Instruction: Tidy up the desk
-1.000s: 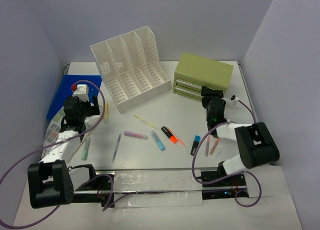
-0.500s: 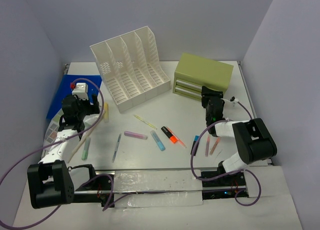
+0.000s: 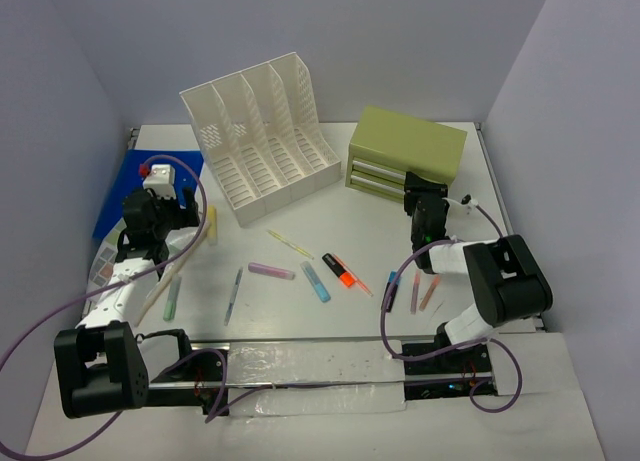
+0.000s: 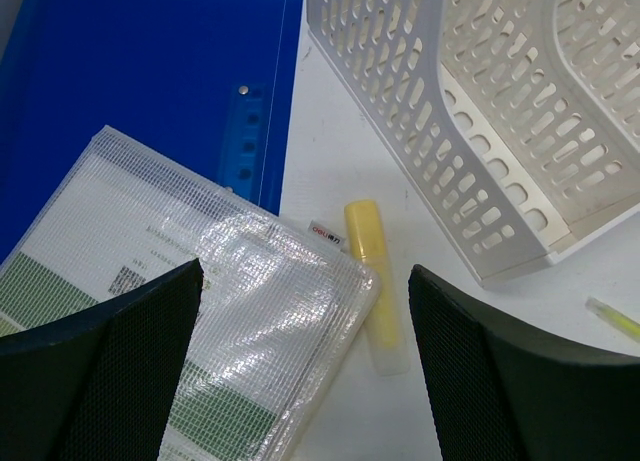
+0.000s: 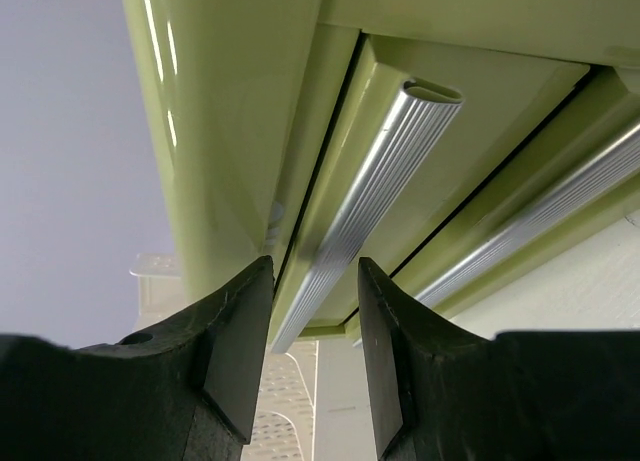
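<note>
Two claws seen. Desk [image 3: 355,219] fills middle of top view: hard, flat, likely heavy, not for lifting. Left claw [image 4: 305,281] spread wide, nothing held. Right claw [image 5: 313,281] half closed around silver handle [image 5: 390,171] of green drawer box [image 3: 405,141], upper right; pinch cannot be told. Handle stiff, ribbed, best gripped there.

No text is legible in any view. Beside the yellow highlighter [image 4: 372,281] is a small white label [image 4: 326,232] with red and dark print, too small to read. The sheet [image 4: 110,291] inside the clear mesh pouch [image 4: 290,311] shows printed lines and green blocks; its characters are blurred.
</note>
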`<state>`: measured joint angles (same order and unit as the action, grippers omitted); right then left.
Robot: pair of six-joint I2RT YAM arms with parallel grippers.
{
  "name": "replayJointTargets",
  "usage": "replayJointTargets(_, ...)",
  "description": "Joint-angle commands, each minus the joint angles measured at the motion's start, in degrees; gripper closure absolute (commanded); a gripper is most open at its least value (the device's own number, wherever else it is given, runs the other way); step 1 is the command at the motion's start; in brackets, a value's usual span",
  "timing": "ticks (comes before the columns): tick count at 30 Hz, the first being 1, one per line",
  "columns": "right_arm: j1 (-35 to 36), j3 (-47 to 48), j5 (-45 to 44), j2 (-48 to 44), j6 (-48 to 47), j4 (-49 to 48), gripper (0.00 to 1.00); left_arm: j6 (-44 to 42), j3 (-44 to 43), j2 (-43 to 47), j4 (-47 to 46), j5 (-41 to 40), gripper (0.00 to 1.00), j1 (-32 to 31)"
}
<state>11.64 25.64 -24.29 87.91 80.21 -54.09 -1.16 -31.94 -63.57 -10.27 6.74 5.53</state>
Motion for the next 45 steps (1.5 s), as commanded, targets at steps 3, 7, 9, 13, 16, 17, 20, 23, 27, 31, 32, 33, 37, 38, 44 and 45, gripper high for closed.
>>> replayJointTargets(3,-0.3,2.4,-2.6,1.1,0.1,-3.7,0.54,0.5,-2.5,0.4,-0.2,0.9,0.1,0.5)
replayJointTargets(7,-0.3,2.3,-3.3,1.4,-0.3,-4.0,0.56,0.3,-2.3,0.3,-0.5,0.9,0.1,0.5)
replayJointTargets(9,-0.3,2.1,-3.5,1.7,-0.3,-4.5,0.56,0.3,-2.3,0.4,-0.3,0.8,0.11,0.5)
replayJointTargets(13,-0.3,1.9,-3.7,2.9,0.0,-5.7,0.6,0.2,-2.7,0.5,0.3,0.5,0.11,0.5)
replayJointTargets(16,-0.3,1.5,-3.3,3.9,0.3,-7.3,0.66,0.1,-2.6,0.5,0.4,0.4,0.11,0.4)
replayJointTargets(17,-0.3,1.5,-3.1,4.1,0.3,-7.8,0.68,0.2,-2.6,0.4,0.4,0.3,0.11,0.4)
replayJointTargets(20,-0.3,1.3,-3.0,4.4,0.3,-8.1,0.69,0.1,-2.9,0.5,0.8,0.0,0.11,0.5)
replayJointTargets(23,-0.3,1.2,-3.2,4.2,-0.3,-8.5,0.7,0.0,-2.9,0.5,0.8,0.0,0.11,0.5)
replayJointTargets(27,-0.3,1.0,-3.2,3.6,-1.2,-8.5,0.75,-0.1,-2.7,0.4,0.6,0.1,0.11,0.5)
replayJointTargets(31,-0.2,0.4,-2.9,2.8,-1.5,-8.5,0.84,-0.1,-2.6,0.4,0.4,0.2,0.11,0.5)
replayJointTargets(32,-0.1,0.3,-2.7,2.6,-1.5,-8.5,0.85,-0.1,-2.6,0.5,0.5,0.2,0.11,0.5)
replayJointTargets(33,0.0,0.1,-2.7,2.4,-1.5,-8.5,0.86,-0.2,-2.6,0.5,0.5,0.2,0.11,0.5)
replayJointTargets(37,0.7,-0.7,-2.5,0.7,-0.9,-7.1,0.91,-0.2,-2.4,0.6,0.3,-0.1,0.11,0.5)
replayJointTargets(38,1.0,-0.9,-2.5,0.3,-0.7,-6.6,0.91,-0.2,-2.4,0.6,0.3,-0.1,0.11,0.5)
replayJointTargets(44,3.3,-2.9,-3.3,-4.3,-0.6,-3.6,0.93,-0.3,-2.5,0.8,0.4,-0.1,0.11,0.5)
replayJointTargets(45,3.6,-3.2,-3.6,-5.1,-0.6,-3.1,0.94,-0.3,-2.5,0.8,0.4,-0.1,0.11,0.5)
